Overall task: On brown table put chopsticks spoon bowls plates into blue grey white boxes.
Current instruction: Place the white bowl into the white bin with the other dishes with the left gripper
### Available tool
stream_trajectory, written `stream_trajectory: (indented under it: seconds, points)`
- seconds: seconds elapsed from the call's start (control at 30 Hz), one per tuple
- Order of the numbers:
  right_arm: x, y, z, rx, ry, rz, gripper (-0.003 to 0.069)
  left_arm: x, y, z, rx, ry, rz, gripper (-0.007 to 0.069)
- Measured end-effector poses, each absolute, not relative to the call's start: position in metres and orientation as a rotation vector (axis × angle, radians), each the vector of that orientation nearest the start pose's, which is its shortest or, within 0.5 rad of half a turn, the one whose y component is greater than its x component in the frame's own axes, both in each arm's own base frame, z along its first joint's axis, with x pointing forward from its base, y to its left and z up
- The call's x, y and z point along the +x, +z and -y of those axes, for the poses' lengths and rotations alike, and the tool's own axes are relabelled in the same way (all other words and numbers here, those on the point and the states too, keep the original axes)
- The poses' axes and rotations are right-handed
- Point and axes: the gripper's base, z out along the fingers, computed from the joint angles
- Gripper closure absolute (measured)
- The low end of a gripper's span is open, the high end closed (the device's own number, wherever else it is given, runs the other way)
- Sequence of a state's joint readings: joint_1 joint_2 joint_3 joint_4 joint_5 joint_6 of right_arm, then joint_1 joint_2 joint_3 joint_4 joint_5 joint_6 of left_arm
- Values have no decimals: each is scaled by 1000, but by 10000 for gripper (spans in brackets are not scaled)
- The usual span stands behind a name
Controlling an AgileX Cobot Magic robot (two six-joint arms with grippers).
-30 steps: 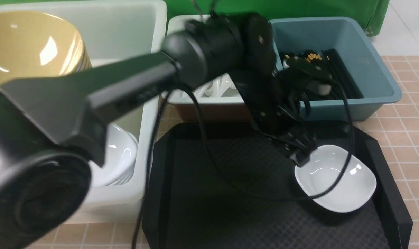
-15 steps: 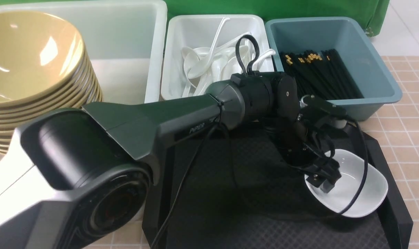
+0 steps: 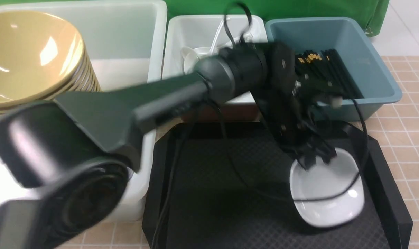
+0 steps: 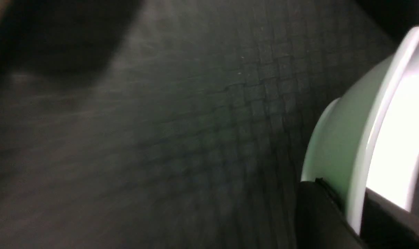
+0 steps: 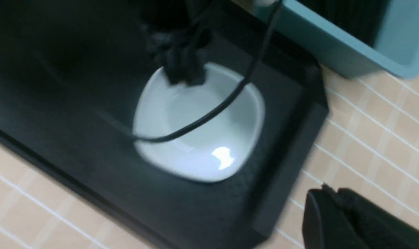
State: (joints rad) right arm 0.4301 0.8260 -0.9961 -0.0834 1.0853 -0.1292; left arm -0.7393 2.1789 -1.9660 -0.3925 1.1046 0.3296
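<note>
A white squarish bowl [image 3: 328, 197] rests tilted on the black tray [image 3: 223, 193]. My left gripper [image 3: 315, 157] is shut on its far rim; in the left wrist view the rim [image 4: 358, 193] sits pinched between the two dark jaws, and the left gripper [image 4: 347, 199] shows only its tips. The right wrist view shows the same bowl [image 5: 202, 138] with the left gripper [image 5: 183, 74] on its edge. My right gripper [image 5: 332, 192] hangs shut and empty over the tiled table beside the tray. Black chopsticks [image 3: 334, 67] lie in the blue box [image 3: 375, 58]. White spoons [image 3: 192, 57] lie in the small white box [image 3: 182, 31].
A stack of tan bowls [image 3: 29, 58] fills the left of the large pale box [image 3: 126, 38]. My left arm [image 3: 154, 100] crosses in front of the boxes, with a cable looping over the bowl. The tray has raised walls [image 3: 385, 193].
The left gripper went from open over the bowl to shut on its rim. The bowl has tipped and shifted left, and the left arm has come down a little.
</note>
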Motion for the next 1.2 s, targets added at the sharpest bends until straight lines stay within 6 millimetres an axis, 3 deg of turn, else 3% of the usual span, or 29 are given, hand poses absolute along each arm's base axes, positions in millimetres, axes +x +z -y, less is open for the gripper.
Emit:
stream_trajectory:
  seconds: [0.1,0.2,0.27,0.3,0.33,0.37,0.4,0.57,0.6,0.67,0.73,0.83,0.97,1.2]
  points:
    - [129,388,-63,-737,170,-2235,580,330,303,311,1264,-621,-2441,618]
    - [139,402,-80,-825,292,-2154,580,323,367,266,1172,-584,-2353,618]
    - [149,407,-95,-901,365,-2117,580,318,395,232,1078,-536,-2328,618]
    - [150,408,-97,-910,380,-2110,580,317,396,228,1067,-532,-2335,618]
    - [159,408,-113,-981,424,-2100,580,313,409,197,980,-476,-2349,618]
    - [158,409,-114,-987,430,-2094,580,312,407,193,970,-470,-2363,618]
    - [164,406,-133,-1078,465,-2086,580,307,411,165,882,-419,-2400,618]
    - [168,396,-186,-1304,503,-2042,580,278,400,88,620,-314,-2530,618]
    - [168,397,-188,-1311,500,-2036,580,277,399,83,600,-308,-2534,618]
    - [170,391,-213,-1408,475,-1998,580,253,394,53,464,-273,-2551,618]
    - [174,388,-225,-1437,456,-1976,580,238,391,34,362,-236,-2531,618]
    - [180,382,-236,-1455,443,-1969,580,224,385,14,245,-191,-2503,618]
    - [186,376,-244,-1455,434,-1971,580,219,369,-2,150,-147,-2493,618]
    - [190,376,-245,-1442,414,-1948,580,234,331,-1,288,-143,-2555,589]
